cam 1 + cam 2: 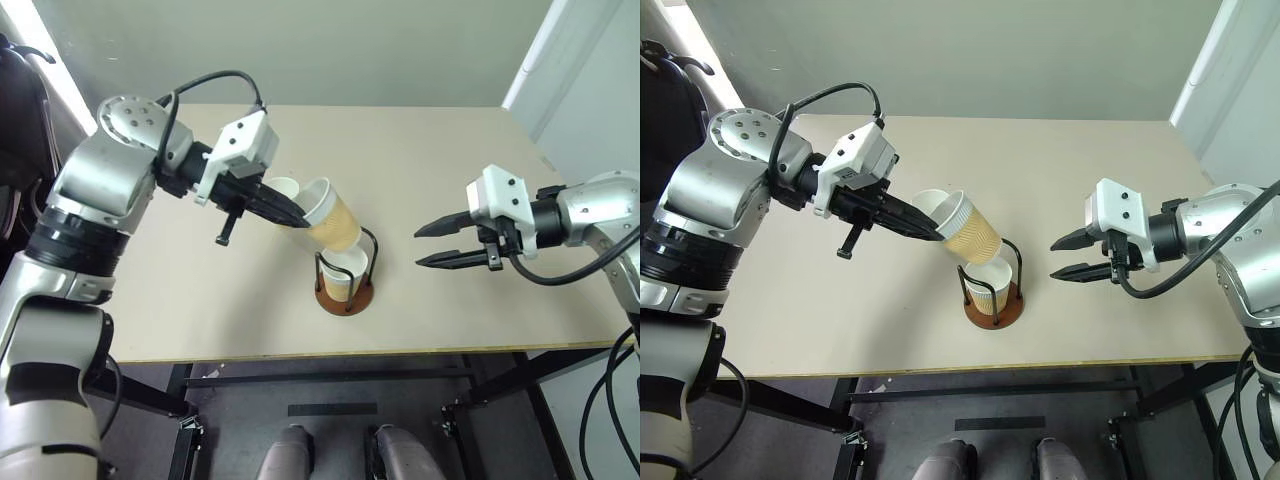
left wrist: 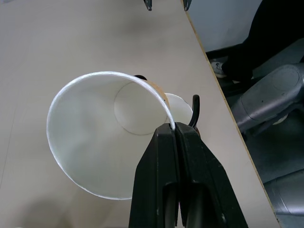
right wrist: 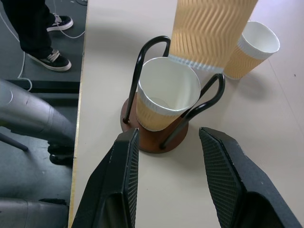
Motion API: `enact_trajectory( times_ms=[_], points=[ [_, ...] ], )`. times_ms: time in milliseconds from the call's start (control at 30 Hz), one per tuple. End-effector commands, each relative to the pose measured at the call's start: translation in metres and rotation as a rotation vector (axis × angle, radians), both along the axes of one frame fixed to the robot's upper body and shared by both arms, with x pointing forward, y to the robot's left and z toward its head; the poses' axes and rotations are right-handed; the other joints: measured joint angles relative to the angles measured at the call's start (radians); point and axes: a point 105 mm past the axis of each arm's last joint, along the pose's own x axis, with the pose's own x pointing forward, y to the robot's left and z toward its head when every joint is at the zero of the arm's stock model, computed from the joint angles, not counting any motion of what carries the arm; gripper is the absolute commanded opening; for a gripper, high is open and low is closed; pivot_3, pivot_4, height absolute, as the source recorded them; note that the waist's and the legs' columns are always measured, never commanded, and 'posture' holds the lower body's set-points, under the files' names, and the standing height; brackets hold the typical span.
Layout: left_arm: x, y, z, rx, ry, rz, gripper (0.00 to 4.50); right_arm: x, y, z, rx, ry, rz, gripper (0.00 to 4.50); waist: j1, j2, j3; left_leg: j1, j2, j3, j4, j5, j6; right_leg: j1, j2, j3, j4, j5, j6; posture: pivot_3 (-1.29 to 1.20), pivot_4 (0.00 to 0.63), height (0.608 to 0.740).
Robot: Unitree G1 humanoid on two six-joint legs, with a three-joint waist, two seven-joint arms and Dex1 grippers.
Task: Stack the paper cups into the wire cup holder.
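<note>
1. Right wrist view: one cup [image 3: 167,95] already sits in the wire cup holder [image 3: 154,135].
2. Our left gripper [image 1: 292,212] pinches the second cup [image 1: 330,222] by its rim, tilted above it; right gripper [image 1: 432,245] spread, empty.
3. Next we'd straighten and lower it; third cup [image 3: 251,50] waits behind.

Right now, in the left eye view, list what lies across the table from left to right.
Left claw shut on the rim of a tilted paper cup → wire cup holder with one cup seated in it → right claw, open and holding nothing.
</note>
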Motion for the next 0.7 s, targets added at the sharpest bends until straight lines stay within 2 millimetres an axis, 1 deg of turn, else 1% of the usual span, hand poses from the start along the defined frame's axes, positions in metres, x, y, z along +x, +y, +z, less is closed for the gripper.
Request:
enact_trajectory(
  times_ms=[33, 433, 700],
  points=[
    [-0.0058, -0.0011, 0.0021, 0.023, -0.025, -0.046, 0.04, -0.0042, 0.0001, 0.0122, 0.019, -0.054, 0.004, 1.97, 0.000, 0.000, 0.000, 0.000, 0.000, 0.000, 0.000, 0.000, 0.000, 0.000, 0.000, 0.000, 0.000, 0.000, 0.000, 0.00, 0.150, 0.740],
    [-0.0062, -0.0022, -0.0014, 0.025, -0.011, -0.049, 0.04, -0.0053, 0.0006, 0.0105, 0.022, -0.057, 0.001, 1.97, 0.001, 0.000, 0.000, 0.000, 0.000, 0.000, 0.000, -0.001, 0.001, 0.000, 0.000, 0.000, 0.000, 0.000, 0.000, 0.00, 0.150, 0.740],
    [-0.0075, -0.0069, -0.0070, 0.026, 0.024, -0.062, 0.04, -0.0045, -0.0013, 0.0098, 0.022, -0.061, -0.007, 1.97, 0.001, 0.000, 0.000, 0.000, 0.000, 0.000, 0.001, -0.001, 0.001, 0.000, 0.000, 0.000, 0.000, 0.000, 0.001, 0.00, 0.150, 0.740]
  ],
)
